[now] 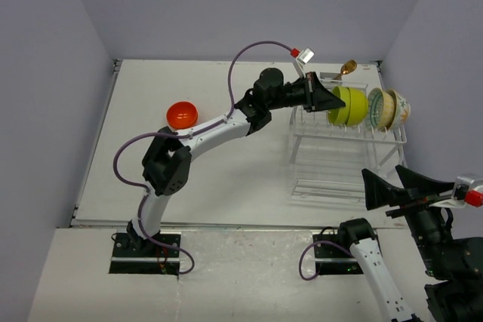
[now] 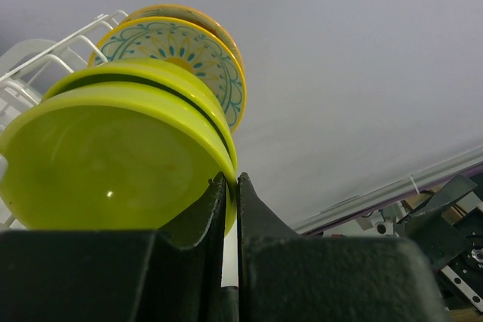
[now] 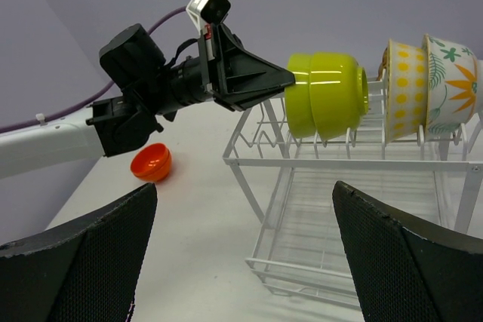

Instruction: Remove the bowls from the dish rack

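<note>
Two lime-green bowls stand on edge in the top tier of the white dish rack. My left gripper is shut on the rim of the nearer green bowl, with the rim pinched between the fingertips. Two cream patterned bowls stand behind them toward the right end. An orange-red bowl sits on the table to the left. My right gripper hangs open near the rack's front right corner, holding nothing.
A gold spoon sticks up from the holder at the rack's back. The rack's lower tier holds nothing visible. The left arm stretches across the table's middle. Walls close in the table on three sides.
</note>
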`<state>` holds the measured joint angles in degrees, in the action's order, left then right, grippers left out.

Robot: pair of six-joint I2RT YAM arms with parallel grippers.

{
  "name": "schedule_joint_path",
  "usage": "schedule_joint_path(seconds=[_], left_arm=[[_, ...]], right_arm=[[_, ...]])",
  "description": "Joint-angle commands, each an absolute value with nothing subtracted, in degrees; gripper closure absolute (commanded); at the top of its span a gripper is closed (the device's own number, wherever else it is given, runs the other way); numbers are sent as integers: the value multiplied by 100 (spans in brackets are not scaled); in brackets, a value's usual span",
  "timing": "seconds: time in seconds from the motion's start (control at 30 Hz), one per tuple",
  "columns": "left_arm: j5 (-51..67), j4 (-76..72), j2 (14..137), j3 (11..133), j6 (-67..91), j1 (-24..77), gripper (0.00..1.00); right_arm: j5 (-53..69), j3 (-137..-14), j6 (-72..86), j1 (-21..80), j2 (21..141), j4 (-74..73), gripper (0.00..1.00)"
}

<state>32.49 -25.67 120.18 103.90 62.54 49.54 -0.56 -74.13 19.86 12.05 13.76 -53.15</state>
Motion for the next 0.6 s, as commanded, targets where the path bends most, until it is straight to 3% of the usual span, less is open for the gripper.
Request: schedule_joint_path(seconds=[0.0, 0.07, 0.13, 0.23, 0.33, 0.57], left_arm=[[2779, -2365, 11769, 10397, 6021, 4887, 100], [2646, -2224, 11707, 10345, 5907, 4904, 98], [2523, -2145, 11689, 10345, 5871, 4904, 88], [2391, -1943, 11716, 10415, 5775, 4904, 81], [2224, -1697, 11725, 10529, 5625, 4922, 85], [2004, -1082, 11909, 11003, 5344, 4966, 82]], right_arm=[[-88, -7462, 1881, 1213, 1301, -5300, 1], [-88, -7462, 1881, 1213, 1301, -5300, 1], [-79, -7453, 1881, 1213, 1301, -5291, 1], [-70, -7453, 1872, 1213, 1301, -5291, 1], [-123, -7453, 1863, 1213, 1292, -5291, 1], [-88, -7444, 1863, 1213, 1292, -5291, 1]])
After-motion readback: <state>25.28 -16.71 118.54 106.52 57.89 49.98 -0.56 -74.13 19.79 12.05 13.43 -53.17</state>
